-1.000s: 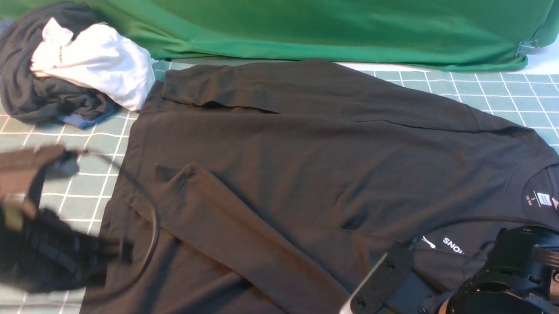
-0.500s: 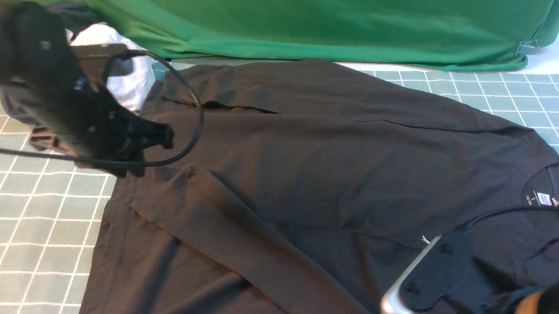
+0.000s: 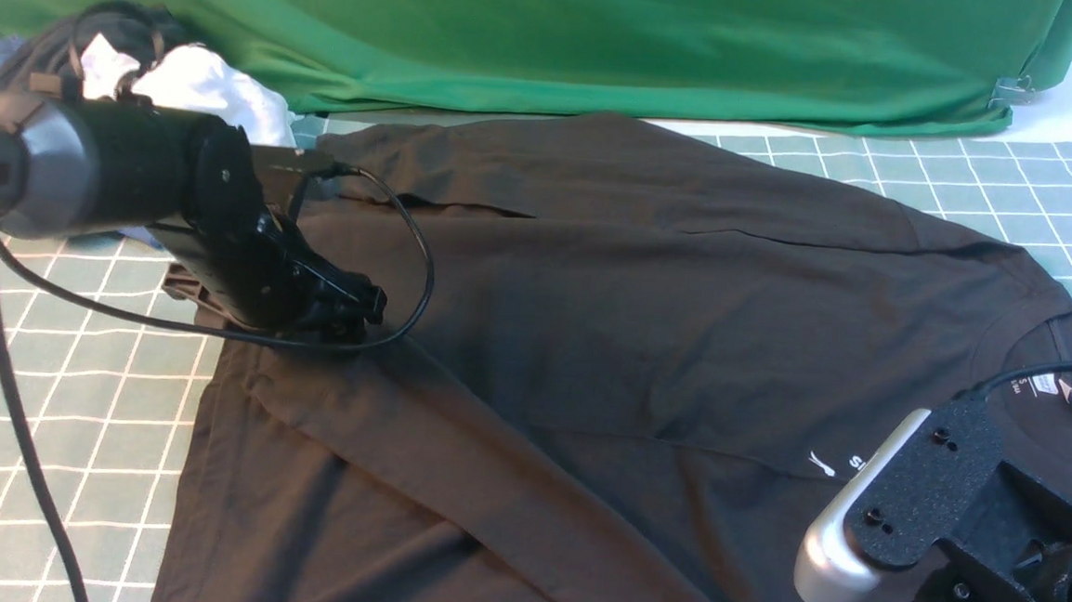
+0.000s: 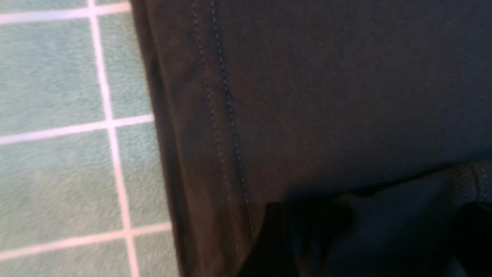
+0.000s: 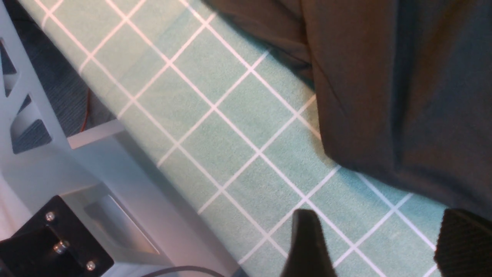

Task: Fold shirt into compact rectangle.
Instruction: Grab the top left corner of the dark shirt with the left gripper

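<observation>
A robotics lab test station is indicated, not a home. The surface (image 3: 75, 384) is covered by a teal mat ruled with a white grid. A bright green cloth (image 3: 562, 33) is draped as a backdrop along the far side and is pinned at the far right by a metal clip (image 3: 1009, 91). A pale metal frame (image 5: 34, 154) is seen beside the mat's edge. A robot arm (image 3: 88, 171) trailing a loose black cable (image 3: 17, 418) is seen on the left. A black shirt (image 3: 638, 298) is spread flat, and a heap of garments (image 3: 137, 128) is piled at the far left.
</observation>
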You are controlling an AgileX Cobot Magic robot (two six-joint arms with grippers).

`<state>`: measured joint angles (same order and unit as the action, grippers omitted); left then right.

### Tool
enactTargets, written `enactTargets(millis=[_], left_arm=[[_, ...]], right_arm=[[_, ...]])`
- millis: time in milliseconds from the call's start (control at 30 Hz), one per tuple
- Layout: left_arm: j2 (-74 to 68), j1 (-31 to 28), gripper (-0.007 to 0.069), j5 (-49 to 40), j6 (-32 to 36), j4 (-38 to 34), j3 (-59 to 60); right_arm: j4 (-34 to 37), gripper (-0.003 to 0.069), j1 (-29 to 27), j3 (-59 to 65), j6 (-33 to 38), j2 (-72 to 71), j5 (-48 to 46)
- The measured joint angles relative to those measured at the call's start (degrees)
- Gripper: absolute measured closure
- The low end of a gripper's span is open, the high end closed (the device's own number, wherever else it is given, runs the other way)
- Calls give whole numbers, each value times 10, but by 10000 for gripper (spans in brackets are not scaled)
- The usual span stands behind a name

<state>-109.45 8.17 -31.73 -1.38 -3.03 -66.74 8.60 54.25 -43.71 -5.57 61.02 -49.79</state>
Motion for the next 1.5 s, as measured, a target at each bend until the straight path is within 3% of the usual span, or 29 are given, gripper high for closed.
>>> enactTargets(millis=[67,100,133,167,200,267,367,667,1167,1233,1367,1400,1467,1500], left_arm=[[-2,0,189,2,14,-10,-1],[-2,0,202,2,14,-11,-1],[-2,0,341,2,32,-21,-1],[-2,0,358,2,34,-22,-1],[-2,0,476,0,51,-28,-1],[-1,0,563,-4,64,-30,-3],[10,0,589,-28,65,-24,-13],[54,0,592,-76,65,25,-118],[-23,0,559,-66,63,48,-177],[-23,0,515,-72,53,62,-177],[-23,0,347,-102,0,129,-177],[-23,0,268,-119,-29,159,-179],[-23,0,221,-136,-43,175,-182],[-23,0,139,-165,-51,188,-193]], right_arm=[[-2,230,0,0,0,0,0],[-2,230,0,0,0,0,0],[-3,230,0,0,-1,0,0],[-3,230,0,0,-1,0,0],[-4,230,0,0,-1,0,1],[-6,230,0,0,-1,0,1],[-28,230,0,0,-8,0,1],[-199,230,0,0,-169,0,-30],[-216,230,-20,0,-195,0,-43],[-237,226,-24,0,-205,0,-45],[-278,223,-87,-4,-219,0,-52],[-266,223,-135,-8,-197,0,-48],[-248,223,-175,-11,-164,0,-39],[-189,222,-238,-13,-93,6,-23]])
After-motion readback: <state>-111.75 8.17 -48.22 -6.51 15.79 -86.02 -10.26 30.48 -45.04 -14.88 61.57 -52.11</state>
